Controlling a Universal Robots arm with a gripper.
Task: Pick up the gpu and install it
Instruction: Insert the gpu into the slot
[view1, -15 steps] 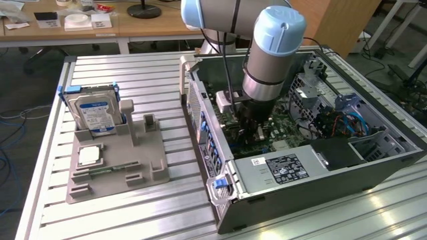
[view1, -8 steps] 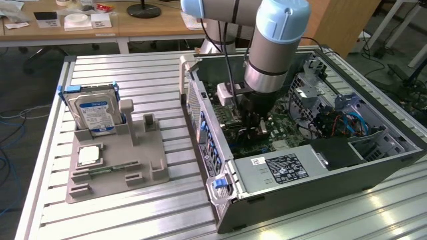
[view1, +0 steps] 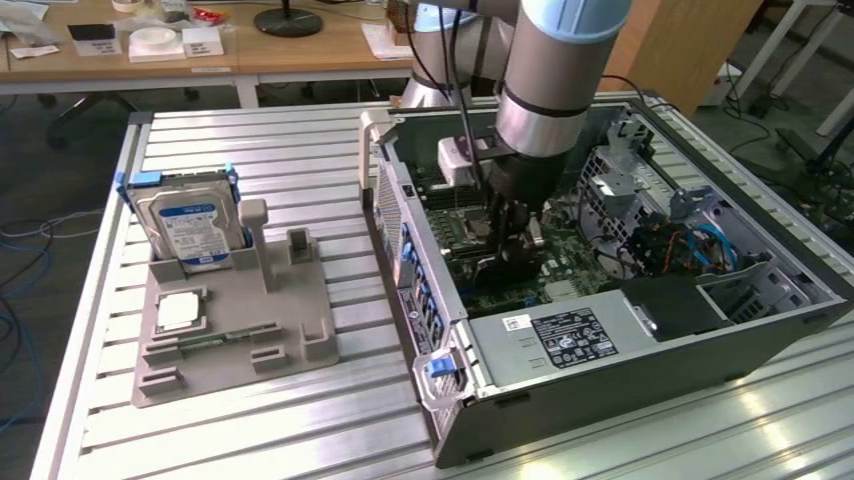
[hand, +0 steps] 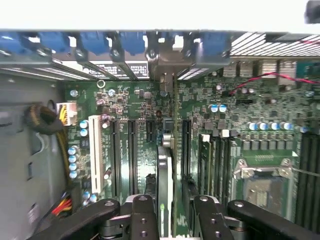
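Note:
My gripper (view1: 515, 248) reaches down into the open computer case (view1: 747, 340), just above the green motherboard (view1: 567, 255). In the wrist view the gripper (hand: 172, 220) is shut on the gpu (hand: 164, 170), a thin dark card seen edge-on between the black fingers (hand: 145, 220). The card stands upright over the dark expansion slots (hand: 132, 150). Its grey metal end bracket (hand: 162, 65) lies against the case's rear slot openings. From the exterior view, the arm and gripper mostly hide the card.
A grey fixture (view1: 287, 320) at the exterior view's left holds a blue-and-white-labelled hard drive (view1: 194, 225) and a small silver chip (view1: 178, 310). Inside the case are the power supply (view1: 561, 340), blue cables (view1: 701, 245), a CPU socket (hand: 260, 185) and a wire bundle (hand: 62, 205).

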